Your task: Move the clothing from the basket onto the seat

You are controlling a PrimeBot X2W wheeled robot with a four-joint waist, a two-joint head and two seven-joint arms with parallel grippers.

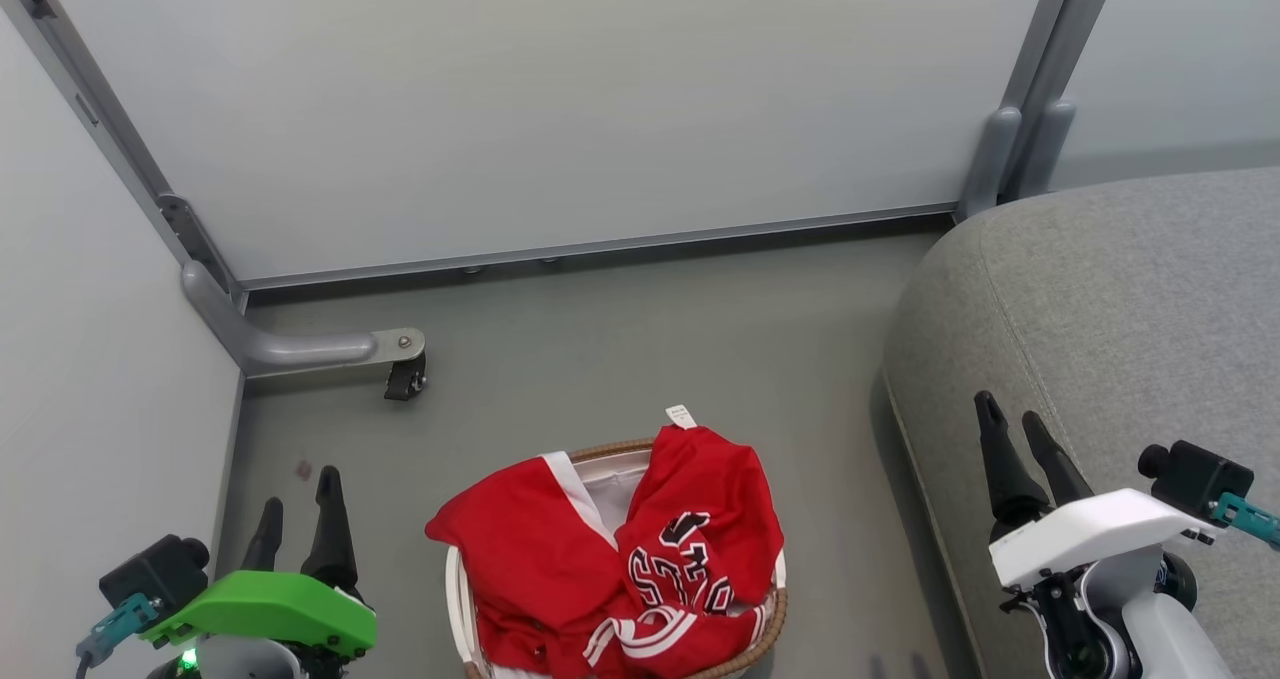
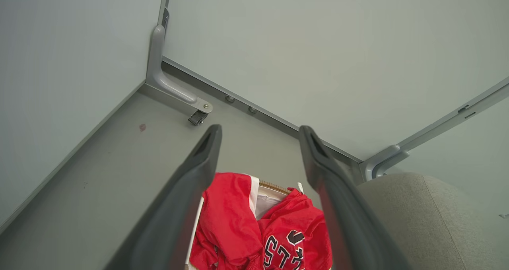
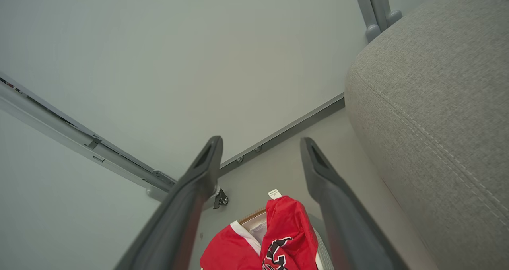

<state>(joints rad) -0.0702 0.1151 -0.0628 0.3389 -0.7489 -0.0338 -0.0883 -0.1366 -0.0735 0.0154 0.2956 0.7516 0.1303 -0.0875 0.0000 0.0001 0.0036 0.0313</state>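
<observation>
Both my arms sit low, one on each side. My left tool (image 1: 300, 489) is at the near left, its two dark fingers (image 1: 330, 529) pointing away from me and spread wide, holding nothing. The green wrist cover (image 1: 270, 609) is right behind it. My right tool (image 1: 1008, 409) is at the near right, reaching a bit farther out, also spread wide and empty, with the white wrist cover (image 1: 1085, 529) behind it.

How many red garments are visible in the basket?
2 visible: a plain garment with white trim hangs over the basket's left rim; a lettered garment with a white tag lies on the right. More may be hidden underneath.
</observation>
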